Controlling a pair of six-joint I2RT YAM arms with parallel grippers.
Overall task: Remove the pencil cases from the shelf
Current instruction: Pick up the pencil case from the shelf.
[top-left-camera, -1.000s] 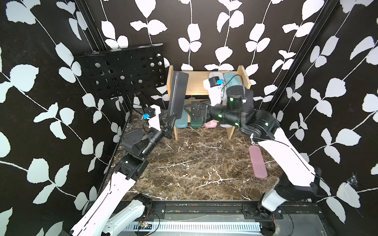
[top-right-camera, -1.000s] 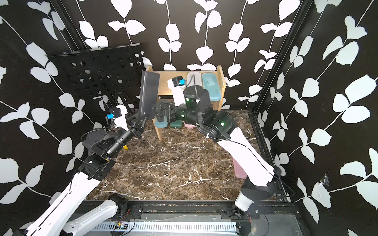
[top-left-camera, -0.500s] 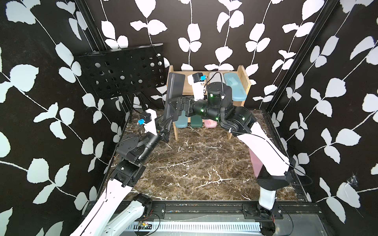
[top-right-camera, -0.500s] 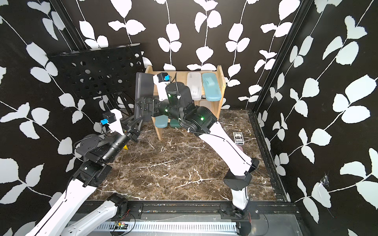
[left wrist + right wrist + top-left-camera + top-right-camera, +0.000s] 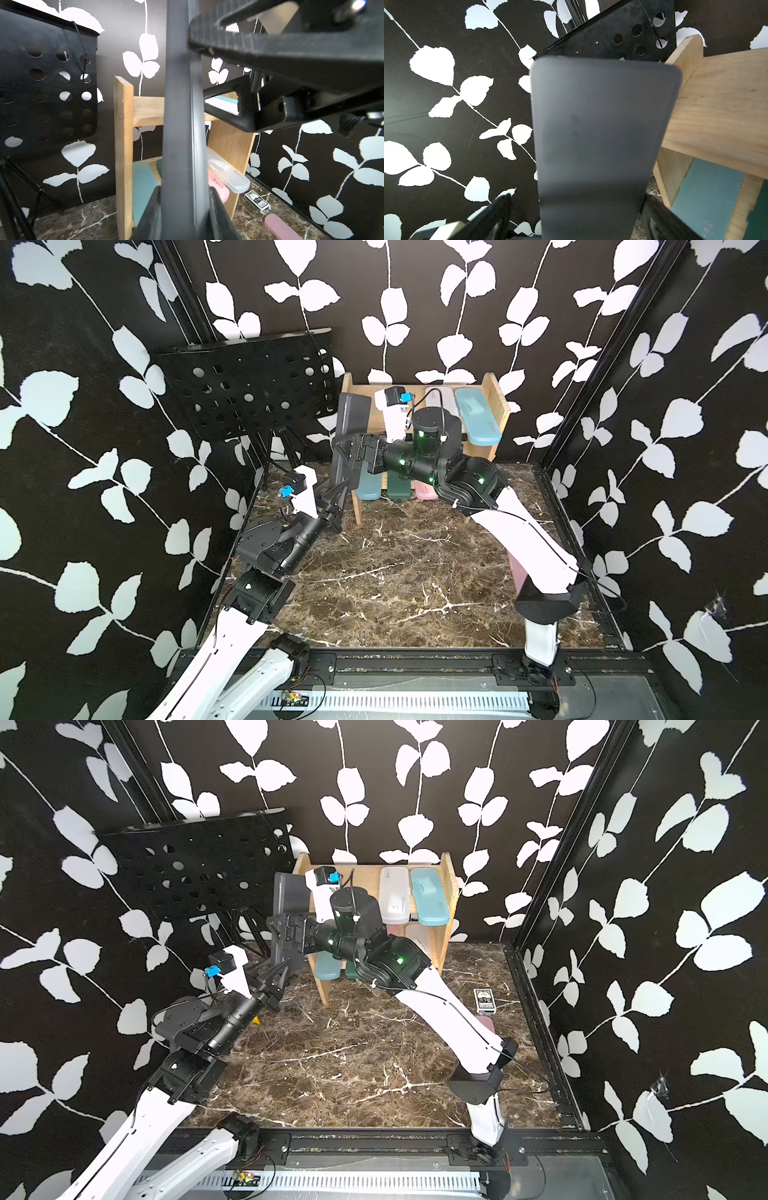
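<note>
**Black pencil case** (image 5: 353, 416): off the shelf (image 5: 496, 402), standing upright just outside its side panel, between both claws.

**Left claw** (image 5: 337, 493): narrow, clamped on the case's two broad faces at its lower end. The case rises straight up from the fingers (image 5: 150, 207).

**Right claw** (image 5: 347, 448): directly above the left claw, at the case's mid-height. Jaws stand wide, one on each side of the broad face. A gap shows at one finger (image 5: 496, 214); contact at the other cannot be told.

**Upper tier, beyond the right claw:** frosted clear case (image 5: 442, 400) and light blue case (image 5: 476, 416), side by side.

**Lower tier, below the right claw:** teal case (image 5: 368, 489), dark green case (image 5: 399, 489), pink case (image 5: 426, 491), second frosted case (image 5: 228, 174).

**Tabletop** (image 5: 395, 572): loose pink case (image 5: 284, 228) beside a card deck (image 5: 257, 201), well apart from both claws.
</note>
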